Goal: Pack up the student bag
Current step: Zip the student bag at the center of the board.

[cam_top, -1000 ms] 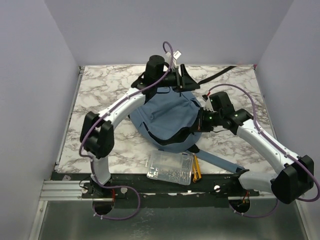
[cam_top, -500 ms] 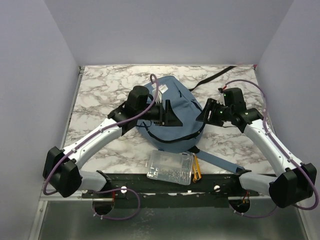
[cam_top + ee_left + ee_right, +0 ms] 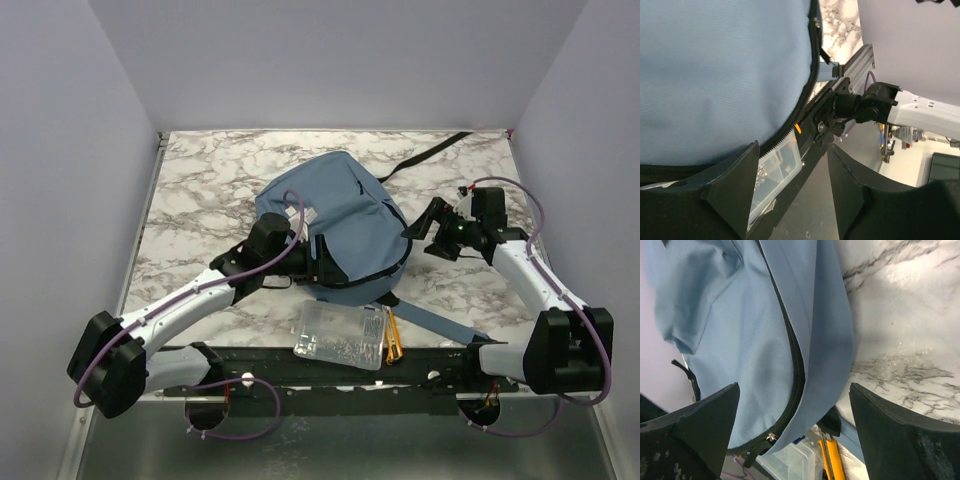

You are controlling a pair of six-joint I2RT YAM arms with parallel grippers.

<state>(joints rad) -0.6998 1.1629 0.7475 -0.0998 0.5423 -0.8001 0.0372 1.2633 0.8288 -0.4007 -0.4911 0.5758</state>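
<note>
The student bag (image 3: pixel 340 215), a rounded blue-grey backpack, lies in the middle of the marble table with its black zip (image 3: pixel 797 375) running along the near side. My left gripper (image 3: pixel 328 262) sits low at the bag's near-left edge, open, with nothing between its fingers. In the left wrist view the left gripper (image 3: pixel 792 150) has the bag's fabric (image 3: pixel 715 75) just beside one finger. My right gripper (image 3: pixel 420 228) stands wide open just right of the bag. In the right wrist view the right gripper (image 3: pixel 792 387) frames the zip and its pull (image 3: pixel 771 437) without touching them.
A clear plastic box (image 3: pixel 340 335) of small parts lies at the near table edge, with a yellow-handled tool beside it. A blue webbing strap (image 3: pixel 440 320) trails to the near right, a black strap (image 3: pixel 430 150) to the far right. Grey walls enclose the table (image 3: pixel 200 170).
My right gripper went from shut at the bag's right edge to wide open and drew back to the right. The left arm swung from the bag's far side to its near-left edge. The bag settled.
</note>
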